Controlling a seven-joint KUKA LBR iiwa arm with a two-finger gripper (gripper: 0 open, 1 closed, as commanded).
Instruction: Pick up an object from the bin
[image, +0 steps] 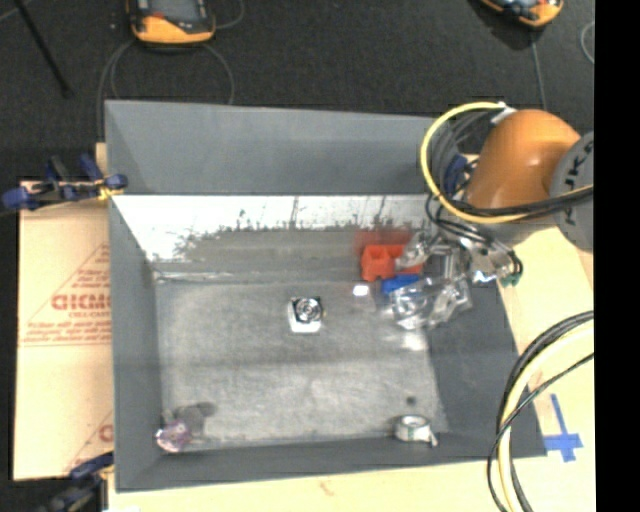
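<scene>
The claw (428, 298) is down low at the right end of the bin (250, 160), close to the sloping right wall, with the wrist's orange cover (515, 160) sitting above it. It's all a tangle of shiny metal down there, so I honestly can't tell how far open it is or whether it's got hold of anything.

The closest thing to it is a blue piece (398, 291), touching or nearly touching the claw on its left side. Just beyond that sits a red block (378, 262), up against the foot of the far wall. A white bit (360, 291) lies just left of the blue piece. My guess is that the blue piece is the target, since the claw is right at it, but I wouldn't swear to it.

Those three are bunched in the far right part of the floor. That makes for an awkward spot, with a wall on one side and the red block crowding the other. A grab there could easily nudge the block or catch two things at once.

Everything else is well apart. A silver piece (305, 313) sits alone mid floor, which looks like the easy pick to me. There's also a purplish lump (175, 435) in the near left corner and a silvery scrap (412, 430) at the near right edge.
</scene>
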